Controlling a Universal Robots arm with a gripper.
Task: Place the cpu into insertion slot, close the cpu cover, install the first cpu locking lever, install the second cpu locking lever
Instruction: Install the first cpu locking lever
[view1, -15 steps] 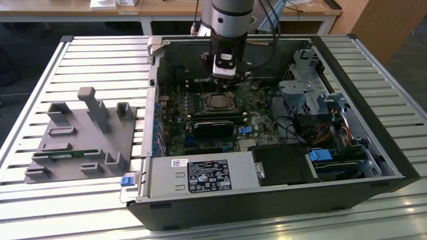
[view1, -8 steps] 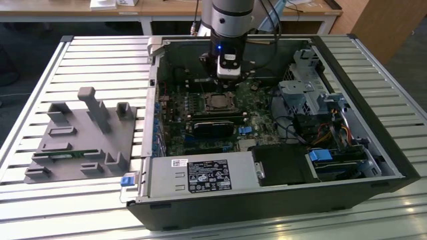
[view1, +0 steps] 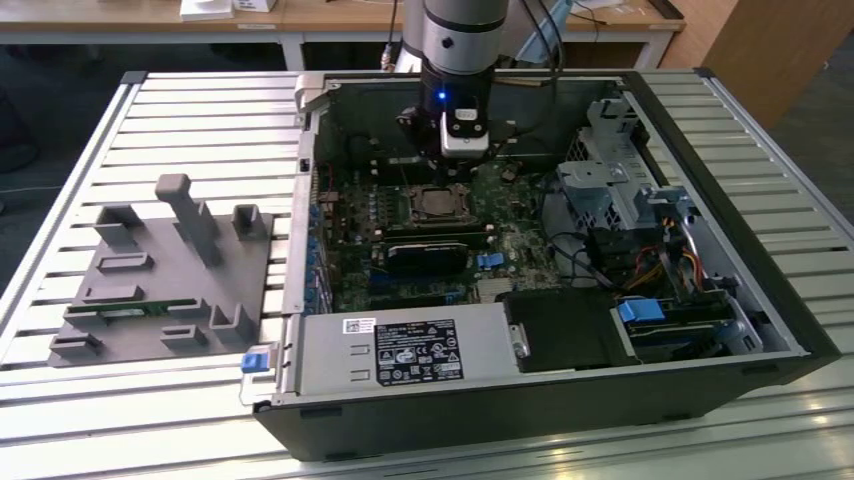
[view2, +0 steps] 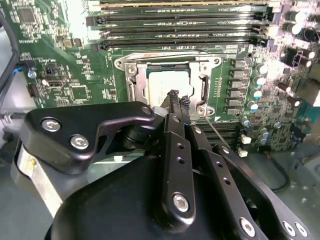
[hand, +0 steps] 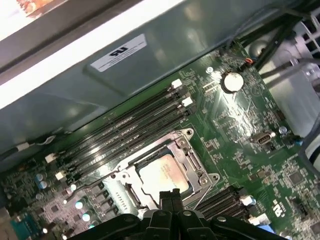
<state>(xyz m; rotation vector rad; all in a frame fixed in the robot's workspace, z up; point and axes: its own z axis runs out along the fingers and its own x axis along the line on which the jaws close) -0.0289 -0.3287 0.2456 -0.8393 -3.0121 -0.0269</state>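
Small flat square silver-grey cpu (view2: 165, 85) sits in the square silver-rimmed insertion slot (view2: 131, 70) on the green circuit board (view2: 65, 75). All this is inside the open black computer case (view1: 534, 420) on the slatted metal surface (view1: 200, 110). The thin square silver cpu cover (view2: 140, 82), a frame w/ big window, looks to us laid flat round the chip, so placing & cover-closing appear done.

The black two-finger end effector (view2: 176, 98) has its fingers pressed together, pinching nothing we can see.

Key relation: the tips hang right at the socket edge nearest the arm. The chip's centre lies just beyond them, toward the long black memory slots (view2: 185, 22). Touching or just above, we can't tell.

A thin wire rod (view2: 216, 132), prob. a locking lever, runs slantwise just beside the fingers. Latched or not, we can't tell.

In the exterior view the socket sits just under the end effector, approx. mid-board.
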